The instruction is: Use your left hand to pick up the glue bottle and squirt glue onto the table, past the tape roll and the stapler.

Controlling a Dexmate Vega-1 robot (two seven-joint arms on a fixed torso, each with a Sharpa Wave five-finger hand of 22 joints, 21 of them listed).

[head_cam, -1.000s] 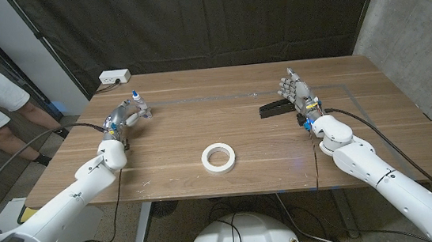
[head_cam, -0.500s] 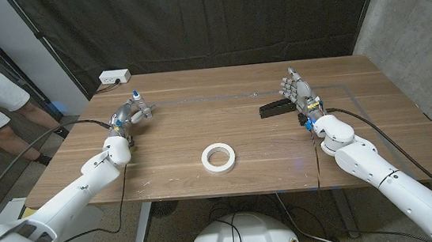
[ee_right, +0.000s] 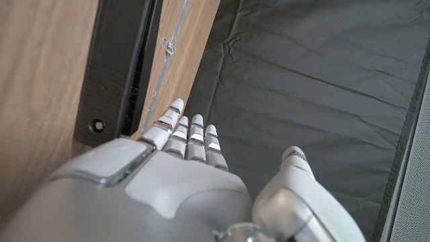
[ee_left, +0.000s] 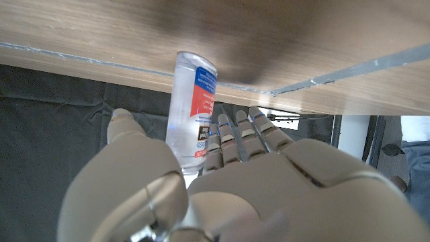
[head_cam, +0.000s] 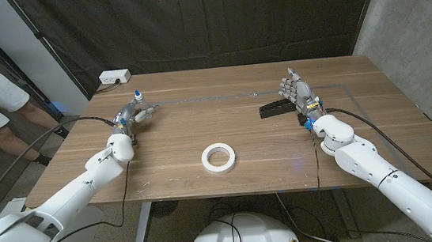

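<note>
Glue bottle label: the glue bottle (ee_left: pixel 193 111) in the left wrist view carries a red, blue and white printed label; lettering is there, but it is too small and blurred to make out any word or brand.
Glue bottle from the head view: the bottle (head_cam: pixel 140 105) is too small for any print to be seen.
Other surfaces: no readable text, number or sign.

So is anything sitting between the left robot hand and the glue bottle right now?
Nothing visible does. The left robot hand is right at the glue bottle, its fingers alongside the label. The tape roll lies apart, nearer the table's middle.
</note>
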